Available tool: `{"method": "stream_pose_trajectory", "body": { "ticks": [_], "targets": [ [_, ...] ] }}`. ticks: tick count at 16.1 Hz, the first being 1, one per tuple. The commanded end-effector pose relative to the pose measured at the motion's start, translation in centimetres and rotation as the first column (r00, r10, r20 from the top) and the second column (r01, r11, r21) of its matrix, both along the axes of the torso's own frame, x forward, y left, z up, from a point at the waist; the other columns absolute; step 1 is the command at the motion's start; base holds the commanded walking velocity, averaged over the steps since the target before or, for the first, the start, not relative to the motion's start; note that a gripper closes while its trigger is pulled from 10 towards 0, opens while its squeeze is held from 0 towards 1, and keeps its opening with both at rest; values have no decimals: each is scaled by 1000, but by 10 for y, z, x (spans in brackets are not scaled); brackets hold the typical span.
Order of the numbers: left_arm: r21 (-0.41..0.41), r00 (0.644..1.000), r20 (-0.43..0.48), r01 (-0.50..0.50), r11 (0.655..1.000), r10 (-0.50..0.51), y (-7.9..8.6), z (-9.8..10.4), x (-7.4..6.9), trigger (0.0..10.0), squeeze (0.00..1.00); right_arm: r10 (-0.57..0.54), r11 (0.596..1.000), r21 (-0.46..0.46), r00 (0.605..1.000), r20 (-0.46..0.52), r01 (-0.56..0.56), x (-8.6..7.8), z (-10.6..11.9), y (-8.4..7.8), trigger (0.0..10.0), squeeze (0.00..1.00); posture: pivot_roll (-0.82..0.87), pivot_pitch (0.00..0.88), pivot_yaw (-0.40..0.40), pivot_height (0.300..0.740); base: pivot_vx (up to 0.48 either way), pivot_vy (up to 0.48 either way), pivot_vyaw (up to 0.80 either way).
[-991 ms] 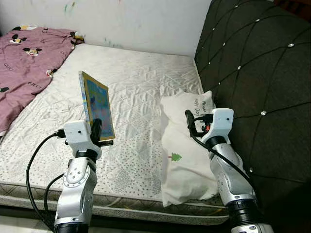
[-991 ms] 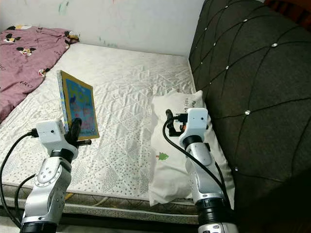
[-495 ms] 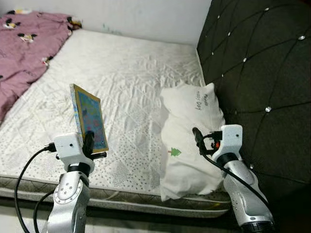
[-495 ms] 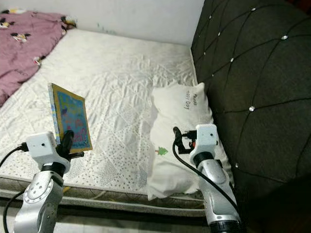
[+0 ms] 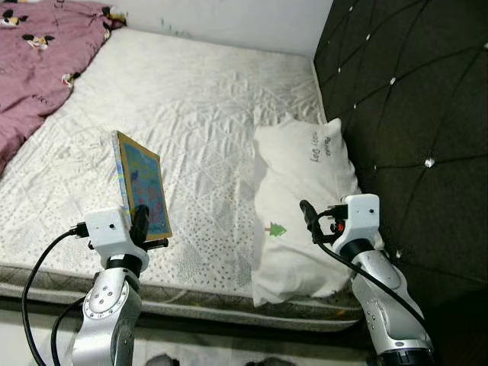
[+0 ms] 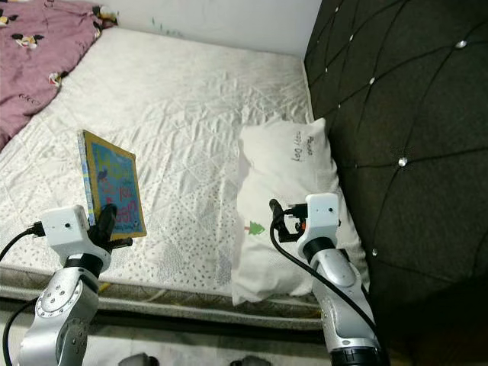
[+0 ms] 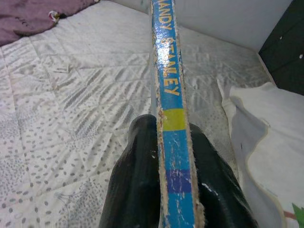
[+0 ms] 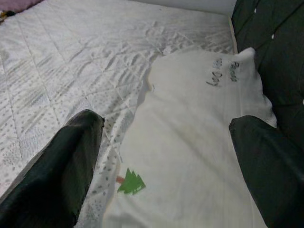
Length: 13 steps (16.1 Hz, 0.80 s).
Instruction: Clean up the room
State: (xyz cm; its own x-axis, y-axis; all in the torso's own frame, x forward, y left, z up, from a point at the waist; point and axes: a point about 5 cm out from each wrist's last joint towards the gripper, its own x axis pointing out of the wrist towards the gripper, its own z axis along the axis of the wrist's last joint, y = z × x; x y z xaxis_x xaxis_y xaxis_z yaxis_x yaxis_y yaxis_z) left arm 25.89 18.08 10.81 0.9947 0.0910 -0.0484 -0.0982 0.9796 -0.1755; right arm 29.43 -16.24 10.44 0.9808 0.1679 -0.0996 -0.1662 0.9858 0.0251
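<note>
Left pincer pinches a book upright by its lower edge, above the bed's near side. Right pincer spread wide, hovering over the pillow beside the headboard.

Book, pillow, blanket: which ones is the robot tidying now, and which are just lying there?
Being tidied:
book, held upright above the mattress in the left gripper, jaws shut on it

Just lying there:
pillow, by the headboard, under the open right gripper
blanket, far corner
</note>
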Motion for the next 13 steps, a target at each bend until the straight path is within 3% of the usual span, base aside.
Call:
{"method": "stream_pose_trajectory", "body": {
  "ticks": [1,6,13],
  "targets": [
    [3,999,34,11,1000,-11,-4,9,1,10000,0,4,1000,-7,1000,12,-4,-2,4,-2,10000,0,-50,160,-116,657,0,0,0],
    [-2,999,41,14,1000,-14,-6,10,6,10000,0,12,1000,-18,1000,17,-12,2,5,-1,10000,0,-55,141,-119,596,0,0,0],
    [-6,998,57,11,1000,-11,-7,12,11,10000,0,27,999,-34,999,18,-26,6,4,1,10000,0,-55,129,-125,596,0,0,0]
  ]
}}
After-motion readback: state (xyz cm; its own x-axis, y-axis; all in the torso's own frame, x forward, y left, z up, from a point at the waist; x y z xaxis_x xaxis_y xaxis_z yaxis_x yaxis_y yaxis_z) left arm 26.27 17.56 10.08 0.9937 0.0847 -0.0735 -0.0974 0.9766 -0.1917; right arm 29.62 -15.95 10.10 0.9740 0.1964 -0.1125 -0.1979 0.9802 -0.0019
